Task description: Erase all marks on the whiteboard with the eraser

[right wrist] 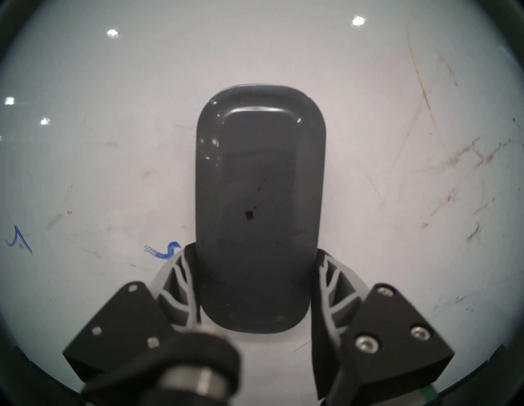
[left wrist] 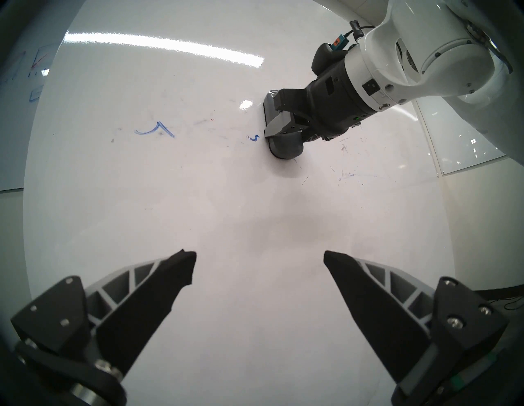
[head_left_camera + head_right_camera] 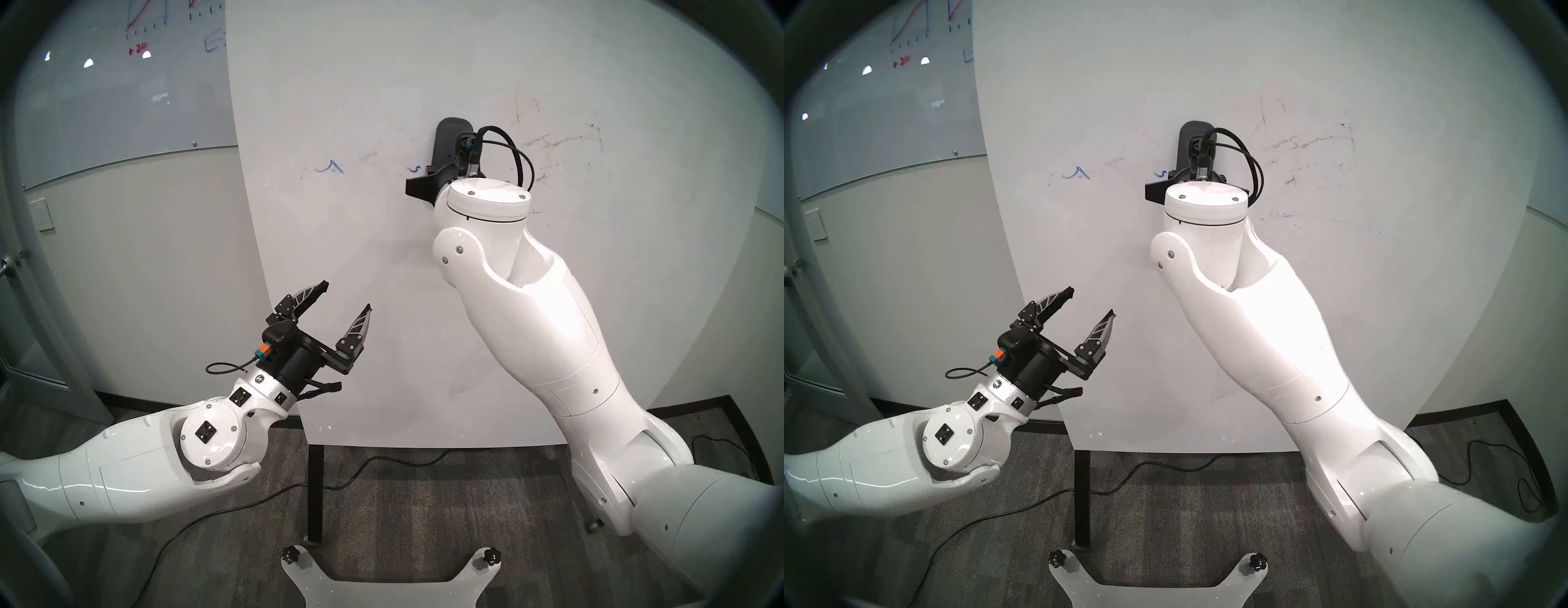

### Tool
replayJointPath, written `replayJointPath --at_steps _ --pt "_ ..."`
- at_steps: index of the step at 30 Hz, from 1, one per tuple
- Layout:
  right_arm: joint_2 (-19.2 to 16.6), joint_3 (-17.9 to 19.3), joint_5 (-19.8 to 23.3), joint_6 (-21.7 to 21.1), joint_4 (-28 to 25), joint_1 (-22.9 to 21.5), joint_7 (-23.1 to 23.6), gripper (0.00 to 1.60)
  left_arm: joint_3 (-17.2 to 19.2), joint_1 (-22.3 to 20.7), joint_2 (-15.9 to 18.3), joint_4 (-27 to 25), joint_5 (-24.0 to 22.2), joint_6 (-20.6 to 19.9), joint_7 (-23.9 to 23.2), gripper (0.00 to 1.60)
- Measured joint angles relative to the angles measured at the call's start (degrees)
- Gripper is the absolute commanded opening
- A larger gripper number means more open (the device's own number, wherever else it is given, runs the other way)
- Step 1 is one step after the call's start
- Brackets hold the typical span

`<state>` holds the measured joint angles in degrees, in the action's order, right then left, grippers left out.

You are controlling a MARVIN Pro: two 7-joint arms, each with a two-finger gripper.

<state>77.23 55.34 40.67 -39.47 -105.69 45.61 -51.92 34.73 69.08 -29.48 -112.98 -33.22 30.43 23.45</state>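
With the right gripper (image 1: pixel 255 286) clamped on the eraser (image 1: pixel 259 204), pad flat against the whiteboard (image 3: pixel 424 76), it should sweep left over the blue squiggle (image 1: pixel 163 251), while the left gripper (image 3: pixel 345 299) hangs open.

1. Head stereo pair: high, looking forward-down at whiteboard (image 3: pixel 382 85), both arms; near-identical.
2. Left wrist: looks along its fingers, board farther off.
3. Right wrist: close on eraser (image 1: pixel 259 204).
4. All share blue marks (image 2: pixel 156 131) left of eraser.

Glass wall panel (image 3: pixel 127 97) with graph sketches — black cable (image 3: pixel 237 505) across grey carpet (image 3: pixel 403 501).
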Motion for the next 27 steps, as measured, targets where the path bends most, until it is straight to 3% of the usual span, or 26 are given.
replayJointPath --at_steps 11,27 --pt "-0.46 -1.07 -0.83 -0.33 0.28 1.32 -0.60 0.00 0.00 0.00 0.01 0.00 -0.01 0.01 0.00 1.60" --pt "1.31 -2.93 -2.92 -0.17 3.03 -0.09 -1.81 0.00 0.00 0.00 0.02 0.00 -0.02 0.02 0.00 1.60"
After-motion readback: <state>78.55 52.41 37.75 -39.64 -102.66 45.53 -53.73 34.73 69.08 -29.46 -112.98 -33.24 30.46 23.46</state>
